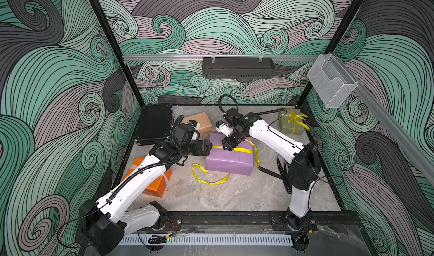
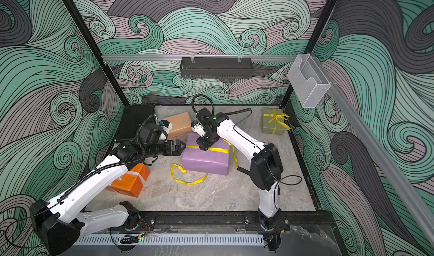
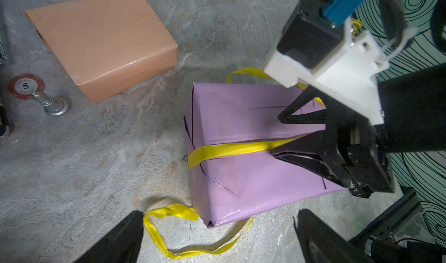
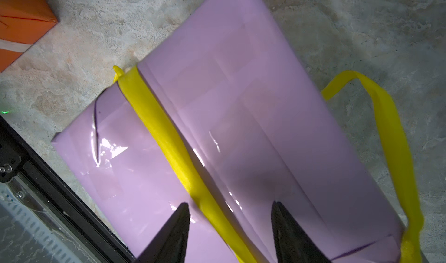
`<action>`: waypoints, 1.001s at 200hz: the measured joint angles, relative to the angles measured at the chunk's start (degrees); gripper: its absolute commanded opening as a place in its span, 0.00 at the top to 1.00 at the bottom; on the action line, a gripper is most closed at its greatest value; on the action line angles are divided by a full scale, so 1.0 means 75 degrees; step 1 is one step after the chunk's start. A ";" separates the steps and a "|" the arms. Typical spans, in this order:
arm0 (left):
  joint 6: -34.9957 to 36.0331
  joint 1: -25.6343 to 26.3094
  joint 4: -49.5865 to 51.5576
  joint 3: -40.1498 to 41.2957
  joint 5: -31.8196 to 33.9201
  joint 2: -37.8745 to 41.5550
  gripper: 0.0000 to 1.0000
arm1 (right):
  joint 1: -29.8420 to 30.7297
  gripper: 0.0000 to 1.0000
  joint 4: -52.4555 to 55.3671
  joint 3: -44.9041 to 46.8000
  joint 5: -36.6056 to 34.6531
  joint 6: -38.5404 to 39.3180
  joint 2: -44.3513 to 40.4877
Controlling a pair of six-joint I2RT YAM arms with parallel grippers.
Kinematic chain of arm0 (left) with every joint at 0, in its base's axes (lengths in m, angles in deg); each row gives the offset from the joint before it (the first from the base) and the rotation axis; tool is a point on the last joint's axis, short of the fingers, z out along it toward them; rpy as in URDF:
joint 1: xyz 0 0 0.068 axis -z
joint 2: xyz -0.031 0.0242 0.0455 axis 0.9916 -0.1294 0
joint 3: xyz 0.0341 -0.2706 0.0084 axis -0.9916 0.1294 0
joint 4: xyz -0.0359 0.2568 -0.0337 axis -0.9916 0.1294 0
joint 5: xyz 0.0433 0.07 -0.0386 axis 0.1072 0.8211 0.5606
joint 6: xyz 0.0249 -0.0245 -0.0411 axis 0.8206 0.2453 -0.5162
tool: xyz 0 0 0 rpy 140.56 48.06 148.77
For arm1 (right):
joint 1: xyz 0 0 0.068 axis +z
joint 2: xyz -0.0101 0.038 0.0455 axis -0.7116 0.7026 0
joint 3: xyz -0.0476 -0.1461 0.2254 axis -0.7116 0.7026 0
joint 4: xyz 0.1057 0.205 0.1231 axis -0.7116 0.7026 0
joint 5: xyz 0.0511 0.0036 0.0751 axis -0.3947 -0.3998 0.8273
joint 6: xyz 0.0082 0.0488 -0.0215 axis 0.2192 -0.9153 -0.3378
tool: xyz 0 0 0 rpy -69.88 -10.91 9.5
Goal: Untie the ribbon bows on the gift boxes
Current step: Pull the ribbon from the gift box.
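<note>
One yellow ribbon (image 4: 164, 138) is the working item. Its bow is already undone. A single band crosses the top of the purple box (image 1: 230, 158). The loose ends trail off the box: one curls on the surface (image 1: 234, 196) on the side toward the arm bases, and one hangs down the side nearest the right arm.

The right pincer (image 4: 229, 208) stands over the top of the purple box, pointing down. Its fingers are spread partway with the band running between them, and nothing is pinched yet. This placement reads as preparation to nip the band and lift it clear.

The left pincer (image 1: 207, 148) is spread wide and empty, just beside the end of the purple box nearest the left arm. It is probably stationed there to brace the box against sliding when the ribbon is pulled.

Just behind the purple box lies the peach box (image 1: 199, 123), with no ribbon visible on it. Well apart, toward the far corner on the right arm's side, the green box (image 1: 291, 125) carries a tied yellow bow (image 1: 297, 118), so that one remains to be done. The orange box (image 1: 157, 184) lies beneath the left arm with a pale band around it. Whether that band is knotted cannot be told.
</note>
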 measured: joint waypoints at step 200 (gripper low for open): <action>0.0000 -0.0041 0.0000 0.0000 -0.0090 -0.0017 0.01 | -0.0009 0.68 0.0181 -0.0143 0.0329 -0.0283 0.0140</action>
